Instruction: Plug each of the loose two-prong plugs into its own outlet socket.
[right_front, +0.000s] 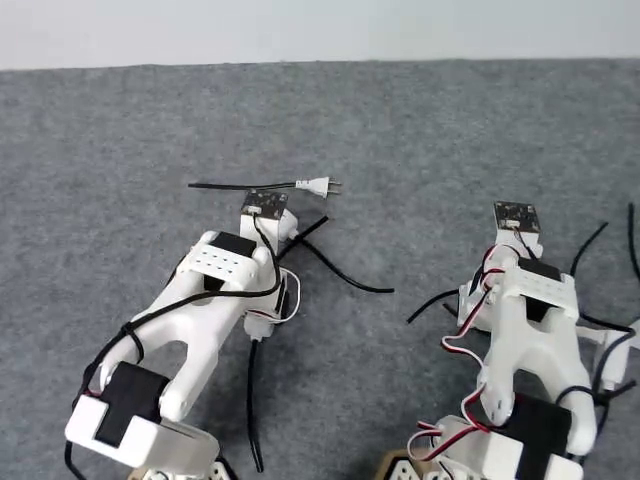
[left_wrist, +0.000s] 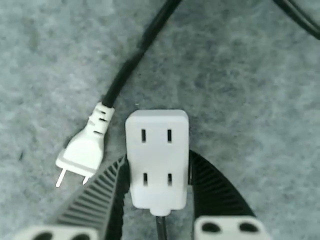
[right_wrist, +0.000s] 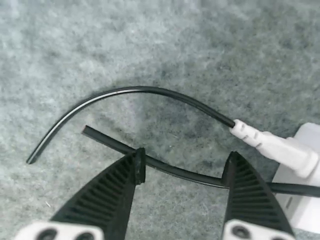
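**Q:** Left pincer?
**A:** Gripping the outlet block at the middle of the bench, a loose plug lying just beside.
**Q:** Right pincer?
**A:** Standing open astride a black cable, nearer the right edge. Beyond the left pincer, a second plug is lying toward the far edge.

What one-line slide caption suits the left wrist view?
Left tool grips the white outlet; a loose plug lies beside it on grey carpet.
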